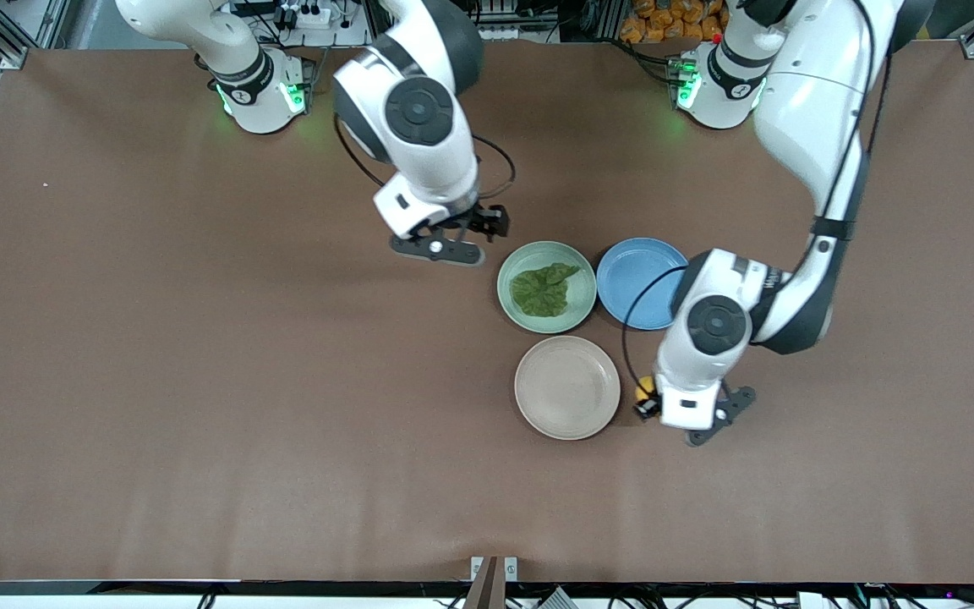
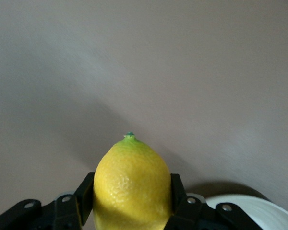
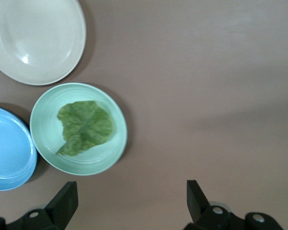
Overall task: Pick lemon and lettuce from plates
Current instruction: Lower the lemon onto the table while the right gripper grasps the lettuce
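- Front view shows you a wide brown table (image 1: 199,381) with a matte cover; aluminium frame posts, cables and a power strip stand along the robots' edge, and an orange pile sits near the left arm's base.
- You see the left gripper (image 1: 646,404) low over bare table just beside the cream-beige plate (image 1: 567,387), toward the left arm's end. Its fingers (image 2: 81,199) are clamped on the lemon (image 2: 132,184).
- The cream-beige plate is bare.
- The lettuce (image 1: 543,289) lies flat in the mint green plate (image 1: 508,275), which is farther from the front camera than the cream one.
- A blue plate (image 1: 641,282) sits just beside the mint one.
- The right gripper (image 1: 453,233) hangs over the table near the mint plate, its fingers (image 3: 65,201) spread wide, holding nothing.
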You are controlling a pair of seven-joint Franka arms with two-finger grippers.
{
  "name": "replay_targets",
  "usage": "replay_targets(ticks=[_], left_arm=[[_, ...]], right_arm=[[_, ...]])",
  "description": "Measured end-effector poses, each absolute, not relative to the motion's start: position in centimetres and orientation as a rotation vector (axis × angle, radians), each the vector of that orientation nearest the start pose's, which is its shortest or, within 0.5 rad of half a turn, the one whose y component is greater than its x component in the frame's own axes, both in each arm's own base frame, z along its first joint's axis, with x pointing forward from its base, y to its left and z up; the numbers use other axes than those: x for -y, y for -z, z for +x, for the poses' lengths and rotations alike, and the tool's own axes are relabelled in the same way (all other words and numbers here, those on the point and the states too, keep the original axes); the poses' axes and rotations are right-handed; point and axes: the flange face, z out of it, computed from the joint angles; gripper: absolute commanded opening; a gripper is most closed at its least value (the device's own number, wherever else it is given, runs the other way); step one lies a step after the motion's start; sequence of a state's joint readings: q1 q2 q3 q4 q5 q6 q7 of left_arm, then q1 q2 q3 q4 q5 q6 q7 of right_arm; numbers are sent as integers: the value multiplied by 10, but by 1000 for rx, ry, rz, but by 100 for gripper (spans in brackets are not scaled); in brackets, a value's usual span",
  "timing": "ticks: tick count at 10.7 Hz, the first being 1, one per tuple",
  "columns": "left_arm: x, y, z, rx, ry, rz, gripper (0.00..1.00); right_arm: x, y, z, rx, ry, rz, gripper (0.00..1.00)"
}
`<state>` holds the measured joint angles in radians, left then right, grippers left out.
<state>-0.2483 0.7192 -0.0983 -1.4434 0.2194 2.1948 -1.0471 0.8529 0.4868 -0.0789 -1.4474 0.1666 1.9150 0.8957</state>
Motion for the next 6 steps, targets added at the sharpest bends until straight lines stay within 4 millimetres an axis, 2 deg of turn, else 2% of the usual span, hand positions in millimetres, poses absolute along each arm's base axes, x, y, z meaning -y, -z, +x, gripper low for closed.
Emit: replay_targets(ticks=[2, 3, 5, 6], left_arm=[[175, -275, 697, 815, 86, -2927, 0], [149, -276, 697, 785, 62, -2927, 0], [102, -274, 698, 725, 24, -2934, 0], [86, -270, 696, 699, 2, -2936, 0]], right_arm=[[-548, -358, 458, -192, -101, -3047, 100], [-563, -343, 449, -195, -75, -3034, 99], [-587, -325, 439, -226, -2, -2978, 98], [-597, -314, 432, -229, 19, -2960, 98]])
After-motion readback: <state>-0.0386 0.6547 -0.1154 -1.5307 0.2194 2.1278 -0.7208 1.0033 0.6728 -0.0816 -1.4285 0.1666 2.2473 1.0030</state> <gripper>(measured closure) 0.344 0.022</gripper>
